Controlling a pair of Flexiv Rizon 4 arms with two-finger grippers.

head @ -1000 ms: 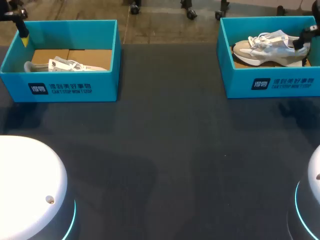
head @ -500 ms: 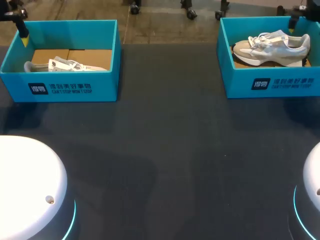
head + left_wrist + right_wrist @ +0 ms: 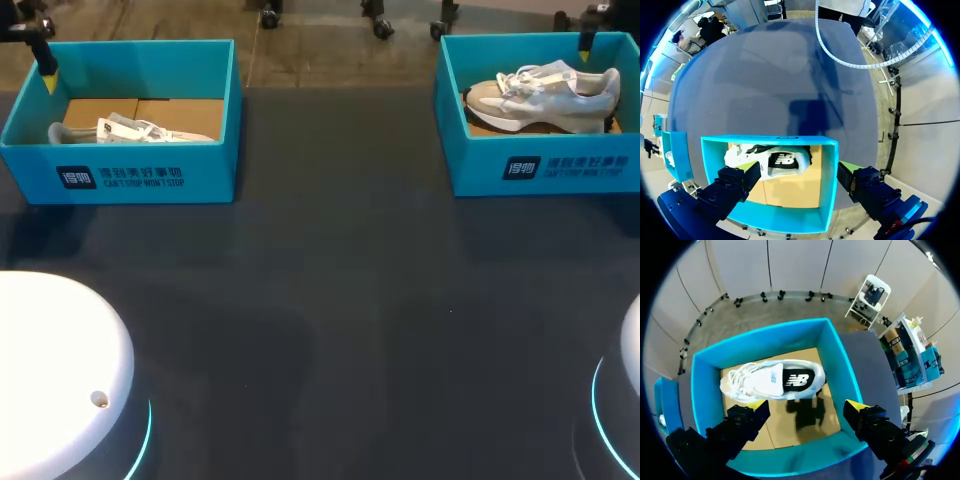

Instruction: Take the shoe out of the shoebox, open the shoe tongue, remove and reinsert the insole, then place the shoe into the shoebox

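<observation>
On the dark table point(image 3: 330, 300), two teal boxes are set far apart at the far corners. In the left shoebox point(image 3: 120, 178) a pale shoe point(image 3: 135, 130) is laid low on the cardboard floor, and in the right shoebox point(image 3: 540, 168) a white and beige shoe point(image 3: 545, 95) is laid with its toe toward the left. The left gripper point(image 3: 46, 72) is held at the far left corner of the left shoebox, and the right gripper point(image 3: 585, 48) at the far wall of the right shoebox.

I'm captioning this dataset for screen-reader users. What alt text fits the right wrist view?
A white and beige shoe lies inside an open blue shoebox, its top facing the camera. The right hand hovers above the box, its fingers wide open and holding nothing.
</observation>
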